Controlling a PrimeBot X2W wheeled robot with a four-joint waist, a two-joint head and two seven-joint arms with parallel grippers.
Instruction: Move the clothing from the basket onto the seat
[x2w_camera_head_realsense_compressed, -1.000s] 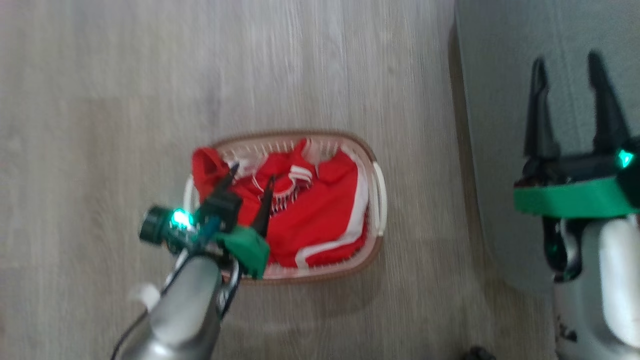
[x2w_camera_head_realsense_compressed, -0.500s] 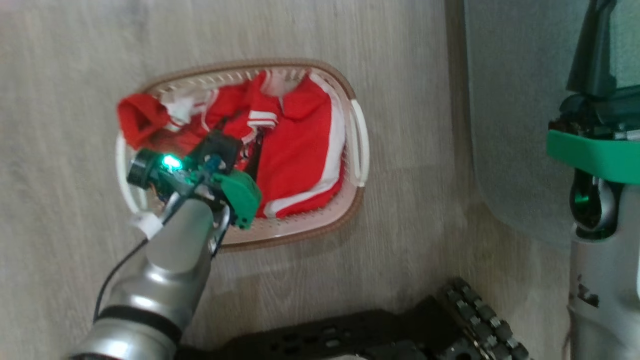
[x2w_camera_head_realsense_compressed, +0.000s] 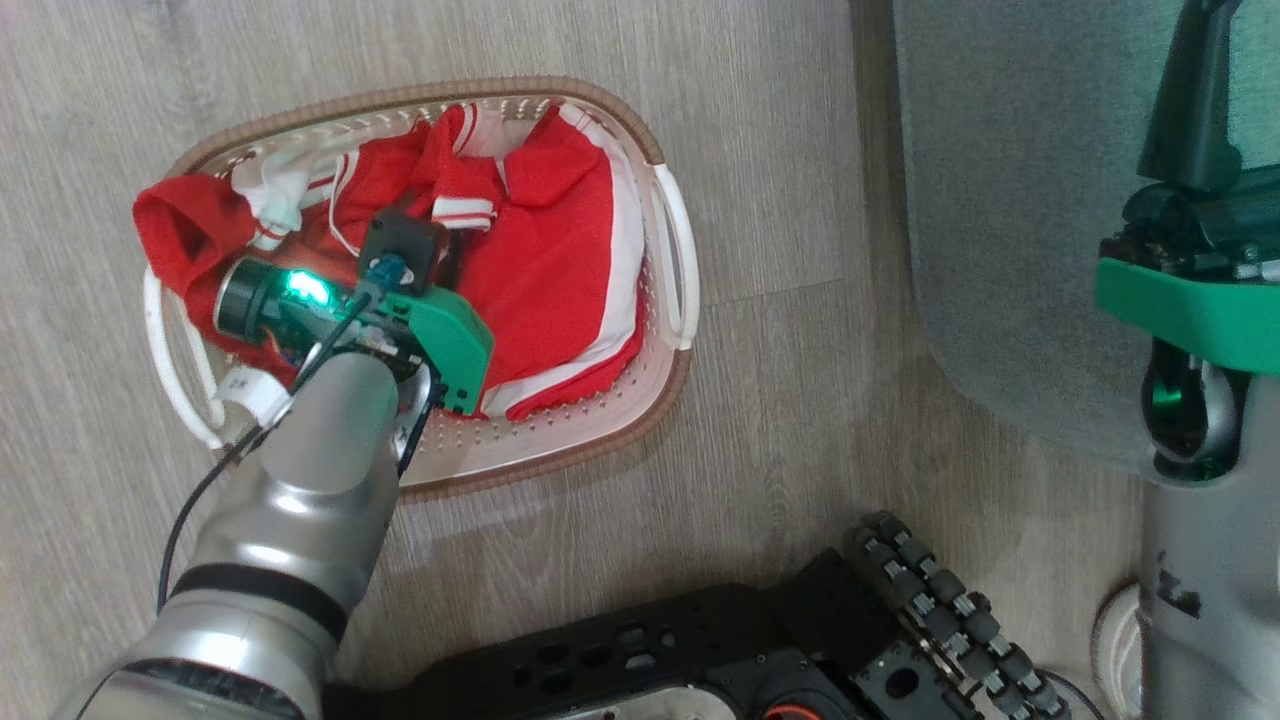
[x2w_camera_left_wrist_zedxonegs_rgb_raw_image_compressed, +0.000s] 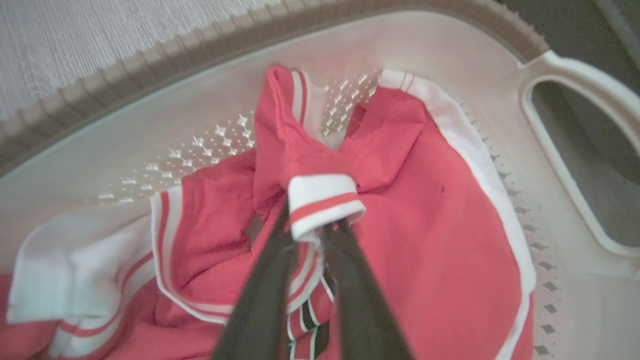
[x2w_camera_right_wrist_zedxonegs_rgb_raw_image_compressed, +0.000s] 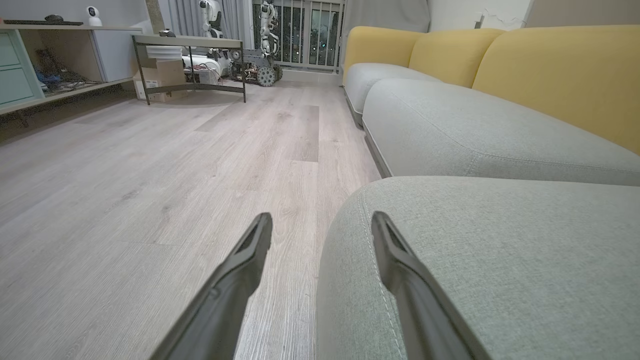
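Observation:
The red clothing (x2w_camera_head_realsense_compressed: 540, 250) with white stripe trim lies bunched in the cream basket (x2w_camera_head_realsense_compressed: 560, 425), which stands on the floor. My left gripper (x2w_camera_left_wrist_zedxonegs_rgb_raw_image_compressed: 314, 227) reaches down into the basket, shut on a white-and-red striped cuff (x2w_camera_left_wrist_zedxonegs_rgb_raw_image_compressed: 322, 202) of the jersey. From the head camera, the wrist housing (x2w_camera_head_realsense_compressed: 405, 250) hides its fingers. The shorts with the white side stripe (x2w_camera_left_wrist_zedxonegs_rgb_raw_image_compressed: 450, 210) lie to the right of the fingers. The grey-green seat (x2w_camera_head_realsense_compressed: 1000, 200) is right of the basket. My right gripper (x2w_camera_right_wrist_zedxonegs_rgb_raw_image_compressed: 322, 217) hangs open and empty over the seat's front corner (x2w_camera_right_wrist_zedxonegs_rgb_raw_image_compressed: 500, 260).
My black wheeled base (x2w_camera_head_realsense_compressed: 900, 620) lies along the bottom edge, close below the basket. Wood floor (x2w_camera_right_wrist_zedxonegs_rgb_raw_image_compressed: 150, 175) stretches to the left of the sofa. Yellow back cushions (x2w_camera_right_wrist_zedxonegs_rgb_raw_image_compressed: 550, 70) stand behind the seats. A metal table (x2w_camera_right_wrist_zedxonegs_rgb_raw_image_compressed: 190, 50) and shelves stand far off.
The head camera has tilted down, bringing my base into view. My left gripper went from open above the clothing down into the basket and shut on the jersey cuff.

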